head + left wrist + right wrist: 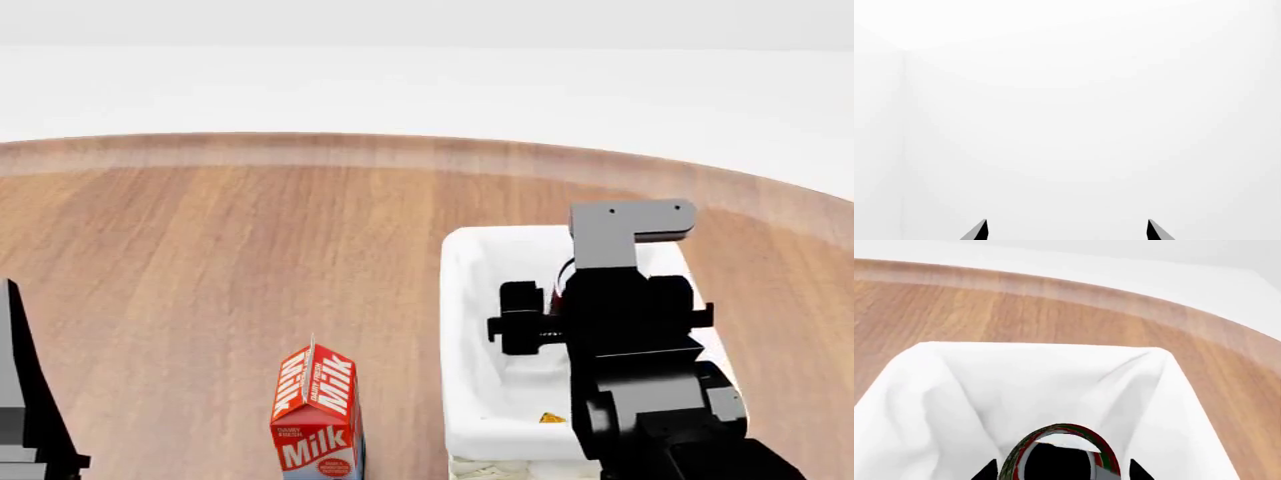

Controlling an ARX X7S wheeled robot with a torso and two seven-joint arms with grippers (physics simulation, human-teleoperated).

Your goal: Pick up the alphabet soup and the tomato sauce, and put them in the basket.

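Right claw (1059, 471) grips tomato sauce (1061, 452) — arm hides basket (470, 300).

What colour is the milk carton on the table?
The milk carton is red with white lettering, shown best in the head view.

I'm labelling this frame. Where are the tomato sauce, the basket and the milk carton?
tomato sauce (1061, 452): right wrist view, its near end.
basket (461, 330): head view, left liner rim.
milk carton (318, 415): head view, red front face.
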